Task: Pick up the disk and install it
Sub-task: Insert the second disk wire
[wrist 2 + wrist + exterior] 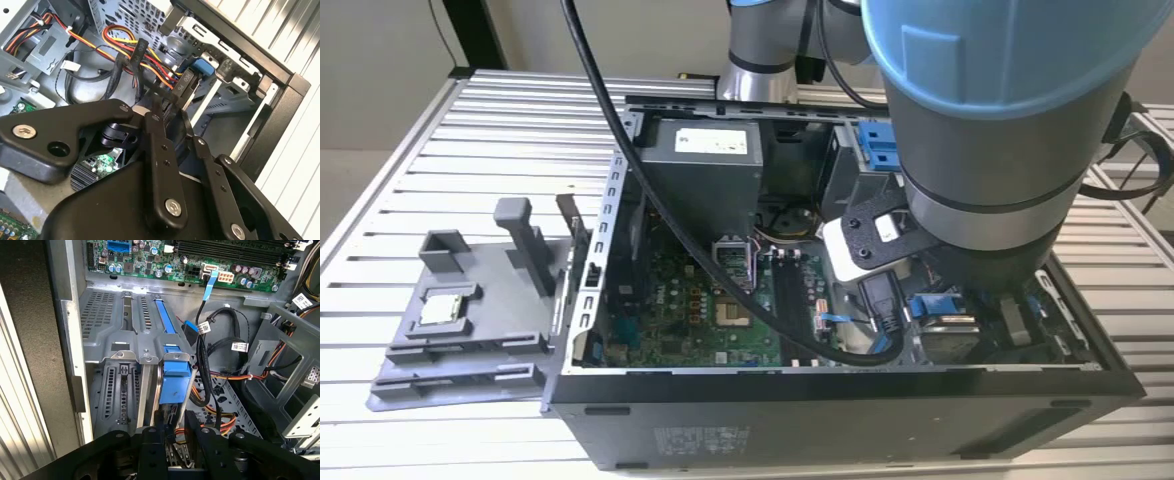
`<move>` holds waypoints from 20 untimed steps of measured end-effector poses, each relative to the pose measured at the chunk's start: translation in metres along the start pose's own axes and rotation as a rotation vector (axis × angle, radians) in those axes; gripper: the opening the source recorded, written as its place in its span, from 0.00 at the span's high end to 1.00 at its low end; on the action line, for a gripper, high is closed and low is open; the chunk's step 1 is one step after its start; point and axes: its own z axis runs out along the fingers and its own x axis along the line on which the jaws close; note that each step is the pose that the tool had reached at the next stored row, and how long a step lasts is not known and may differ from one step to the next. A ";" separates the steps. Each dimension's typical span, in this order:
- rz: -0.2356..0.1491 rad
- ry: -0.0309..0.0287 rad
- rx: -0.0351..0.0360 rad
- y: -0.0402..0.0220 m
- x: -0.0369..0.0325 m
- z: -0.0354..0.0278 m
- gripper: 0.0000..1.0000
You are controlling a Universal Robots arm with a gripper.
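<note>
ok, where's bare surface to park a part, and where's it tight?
Free: ribbed table behind the grey holder, beside the computer case; also the strip by the near edge. Crowded: inside the case near the gripper, among cables and the drive bay.

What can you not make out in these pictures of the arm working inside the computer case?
- Exterior view: the arm hides the corner of the case that it reaches into.
- First wrist view: the disk stands edge-on, so its label is unseen; the gripper covers its near end.
- Exterior view: the chip on the grey tray is too small for detail.
</note>
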 end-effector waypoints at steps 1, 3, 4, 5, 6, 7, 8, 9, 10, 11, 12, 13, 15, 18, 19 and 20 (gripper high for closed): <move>0.000 -0.0001 0.0000 0.0000 0.0000 -0.0001 0.00; 0.000 0.0001 0.0000 -0.0008 -0.0002 -0.0013 0.00; 0.000 0.0002 0.0000 -0.0014 -0.0004 -0.0025 0.00; 0.000 -0.0001 0.0000 -0.0022 -0.0006 -0.0037 0.00; 0.000 -0.0003 0.0000 -0.0029 -0.0008 -0.0050 0.00; 0.000 -0.0003 0.0000 -0.0034 -0.0009 -0.0058 0.00; 0.000 -0.0007 0.0001 -0.0036 -0.0010 -0.0061 0.00; 0.000 -0.0006 0.0001 -0.0040 -0.0011 -0.0069 0.00; 0.000 -0.0005 0.0001 -0.0050 -0.0013 -0.0085 0.00; 0.000 -0.0007 0.0001 -0.0052 -0.0014 -0.0088 0.00; 0.001 -0.0008 0.0002 -0.0053 -0.0015 -0.0091 0.00; 0.001 -0.0016 0.0002 -0.0058 -0.0015 -0.0090 0.00; 0.002 -0.0061 0.0005 -0.0106 -0.0008 -0.0064 0.00; 0.002 -0.0230 0.0011 -0.0186 0.0002 -0.0021 0.00; 0.002 -0.0285 0.0014 -0.0213 0.0006 -0.0006 0.00; 0.003 -0.0336 0.0016 -0.0236 0.0010 0.0008 0.00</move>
